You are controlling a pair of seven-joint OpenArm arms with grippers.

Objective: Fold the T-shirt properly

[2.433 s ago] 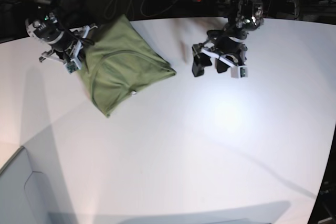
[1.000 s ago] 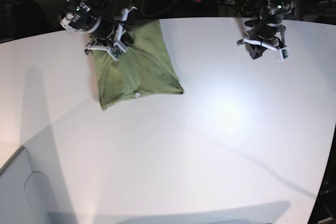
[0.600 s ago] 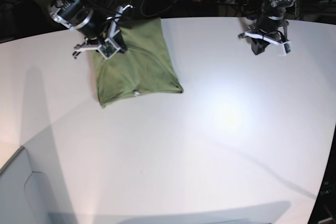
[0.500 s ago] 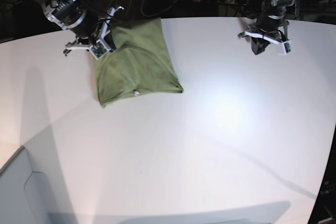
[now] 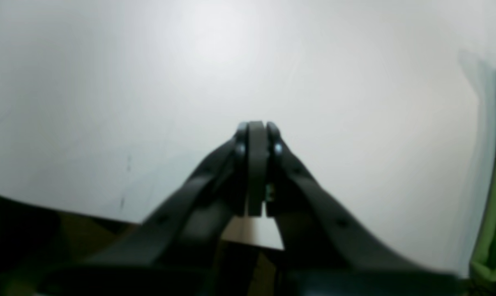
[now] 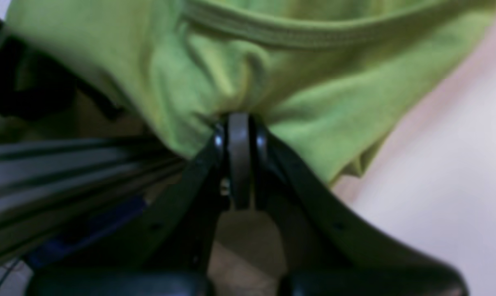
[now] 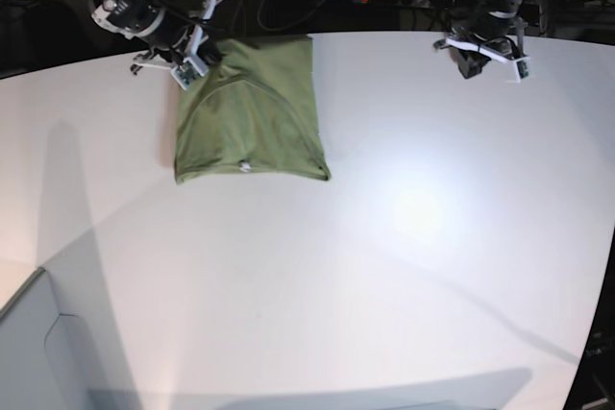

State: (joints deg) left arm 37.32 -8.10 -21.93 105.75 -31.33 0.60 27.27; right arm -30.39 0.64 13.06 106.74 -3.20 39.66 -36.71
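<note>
Right gripper pinches folded T-shirt at table's far edge

The olive T-shirt [image 7: 248, 117], folded into a compact block, lies near the white table's [image 7: 384, 266] far left corner in the base view, its long axis running from the far edge toward the near side. The right gripper [image 6: 239, 119] is clamped on a bunch of cloth at the shirt's far left corner, so the garment stretches away from the jaws toward the table's middle. The left gripper [image 5: 256, 127], closed on nothing, hovers by the far right edge, well apart from the shirt. Bare table lies open in front and to the right; the far edge behind leaves little room.
</note>
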